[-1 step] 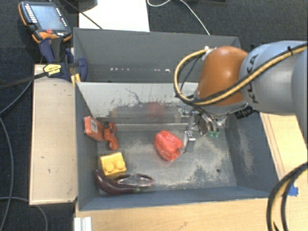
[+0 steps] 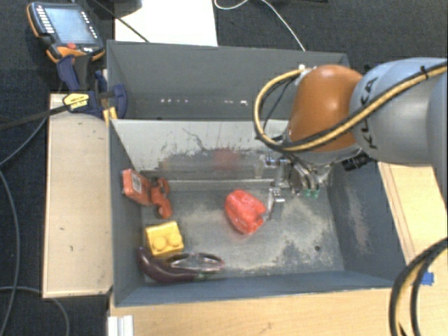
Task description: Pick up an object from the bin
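Nearest thing: a red, lumpy, rounded object point(image 2: 243, 212) lies near the middle of the bin floor, well apart from the other things.
Way from pincer: the red lump is just left of the pincer point(image 2: 276, 200) and slightly nearer; we cannot tell if they touch.
Long axis: we judge the lump stubby, with no clear long axis.
Pincer state: we cannot tell whether it is apart or together.
Container: the grey metal bin point(image 2: 360, 219) holds at least five loose things.
Other contents: an orange-red plastic toy point(image 2: 145, 190) at the left wall; nearer, a yellow studded brick point(image 2: 164, 238); nearest, a dark purple curved thing point(image 2: 175, 266) and a clear, dark-rimmed looped thing beside it.
Coming move: we judge a short shift left would centre the pincer.
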Controlling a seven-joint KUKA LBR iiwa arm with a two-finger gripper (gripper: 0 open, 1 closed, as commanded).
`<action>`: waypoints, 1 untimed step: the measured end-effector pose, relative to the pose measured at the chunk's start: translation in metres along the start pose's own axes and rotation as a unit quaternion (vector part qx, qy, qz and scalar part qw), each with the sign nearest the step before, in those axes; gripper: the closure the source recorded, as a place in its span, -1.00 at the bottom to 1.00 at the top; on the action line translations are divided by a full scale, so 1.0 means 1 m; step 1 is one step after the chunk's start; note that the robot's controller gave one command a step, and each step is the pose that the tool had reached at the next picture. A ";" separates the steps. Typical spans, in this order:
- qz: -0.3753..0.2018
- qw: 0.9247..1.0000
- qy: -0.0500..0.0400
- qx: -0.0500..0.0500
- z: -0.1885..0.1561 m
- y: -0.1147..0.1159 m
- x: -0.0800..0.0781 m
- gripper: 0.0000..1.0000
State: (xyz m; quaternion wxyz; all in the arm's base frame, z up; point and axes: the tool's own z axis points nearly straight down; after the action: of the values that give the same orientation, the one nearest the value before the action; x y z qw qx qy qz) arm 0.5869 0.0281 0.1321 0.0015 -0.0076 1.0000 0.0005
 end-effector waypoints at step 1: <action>0.049 0.999 0.003 0.000 0.062 0.033 0.021 -1.00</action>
State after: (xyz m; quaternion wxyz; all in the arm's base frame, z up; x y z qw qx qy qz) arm 0.5660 0.0604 0.0704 -0.0015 0.0413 0.9991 0.0007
